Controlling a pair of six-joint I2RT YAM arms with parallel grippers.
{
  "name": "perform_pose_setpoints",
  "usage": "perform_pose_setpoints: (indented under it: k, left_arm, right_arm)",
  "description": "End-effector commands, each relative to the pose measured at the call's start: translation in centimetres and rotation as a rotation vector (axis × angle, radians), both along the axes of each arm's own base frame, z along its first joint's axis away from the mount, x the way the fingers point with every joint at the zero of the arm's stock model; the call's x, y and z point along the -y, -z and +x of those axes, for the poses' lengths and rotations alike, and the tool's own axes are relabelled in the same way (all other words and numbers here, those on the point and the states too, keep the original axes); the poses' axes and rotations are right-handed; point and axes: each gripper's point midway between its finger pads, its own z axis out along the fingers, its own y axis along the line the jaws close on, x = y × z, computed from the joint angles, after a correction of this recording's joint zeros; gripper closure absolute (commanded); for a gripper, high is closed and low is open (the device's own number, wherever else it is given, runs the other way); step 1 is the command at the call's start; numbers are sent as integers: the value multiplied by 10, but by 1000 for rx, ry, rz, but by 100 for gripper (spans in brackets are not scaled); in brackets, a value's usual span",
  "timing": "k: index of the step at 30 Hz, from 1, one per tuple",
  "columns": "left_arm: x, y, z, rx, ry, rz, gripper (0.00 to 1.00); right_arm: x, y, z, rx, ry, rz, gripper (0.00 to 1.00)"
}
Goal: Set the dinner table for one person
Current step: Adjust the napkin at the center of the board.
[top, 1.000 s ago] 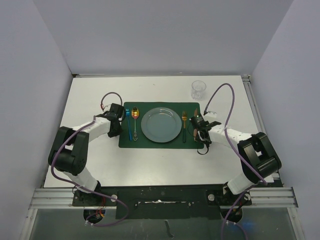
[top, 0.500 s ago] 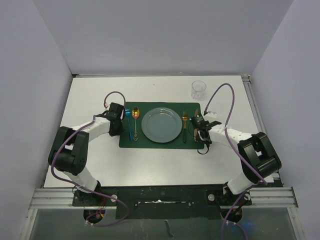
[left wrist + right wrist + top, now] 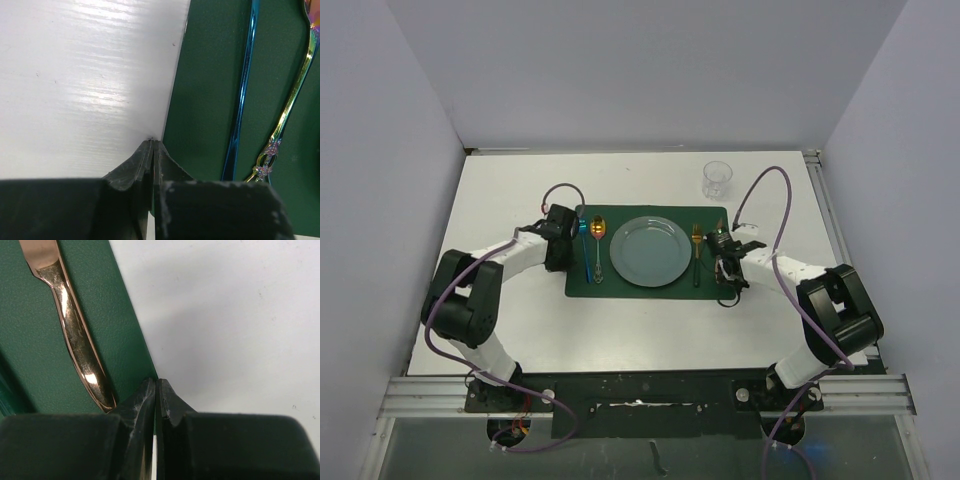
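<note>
Left gripper (image 3: 152, 146): black fingers pressed together, nipping the left edge of the placemat (image 3: 630, 288).
Right gripper (image 3: 156, 386): black fingers likewise closed tight, nipping the placemat's right edge.

Placemat: dark green rectangle with a fine leathery grain, lying flat on the dinner table (image 3: 510, 300) about midway between the left and right edges.
Dinner table: large matte white rectangular top with a metal rail along the right edge.

Plate (image 3: 650, 250): round, grey-blue and smooth, centred on the placemat.
Blue utensil (image 3: 242, 100): slim, glossy handle, lying just inside the placemat's left edge.
Gold spoon (image 3: 598, 242): between the blue utensil and the plate, with an iridescent handle that has ornament near its end.
Fork (image 3: 696, 250): gold head and dark handle, lying right of the plate.
Copper-toned cutlery (image 3: 75, 330): polished and rounded, lying just inside the right edge close to the right gripper's fingers.
Glass (image 3: 717, 178): clear tumbler standing upright on bare table near the far right corner, apart from the placemat.
Purple cables (image 3: 765, 190): loop above each wrist.

Compared with a second ago, the placemat and everything on it sit slightly nearer the table's right edge. Both grippers have shifted with it, and the glass is unmoved.
</note>
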Motion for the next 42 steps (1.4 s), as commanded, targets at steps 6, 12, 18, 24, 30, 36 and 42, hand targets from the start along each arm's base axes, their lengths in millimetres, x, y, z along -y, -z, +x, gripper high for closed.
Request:
perform_pose_setpoints:
  k: [6, 12, 18, 24, 30, 36, 42]
  left_arm:
    - [45, -8, -4, -27, 108, -134, 100]
    - [44, -10, -2, -26, 106, -125, 100]
    - [43, -9, -2, -30, 106, -119, 100]
    - [33, -9, -3, -36, 74, -67, 97]
    - [16, -27, 0, 17, 2, -3, 79]
    - [-1, -63, 8, 120, -90, 39, 72]
    - [-7, -99, 16, 248, -167, 12, 74]
  right_arm:
    - [-3, 6, -5, -60, -21, 21, 100]
    - [-3, 4, -1, -56, -26, 18, 100]
    - [-2, 3, 0, -54, -25, 17, 100]
    - [0, 0, -2, -51, -23, 13, 99]
    - [2, -11, -1, -24, -23, 12, 82]
    - [4, -39, 4, 48, -16, 17, 79]
    - [9, -78, 8, 145, -2, 23, 79]
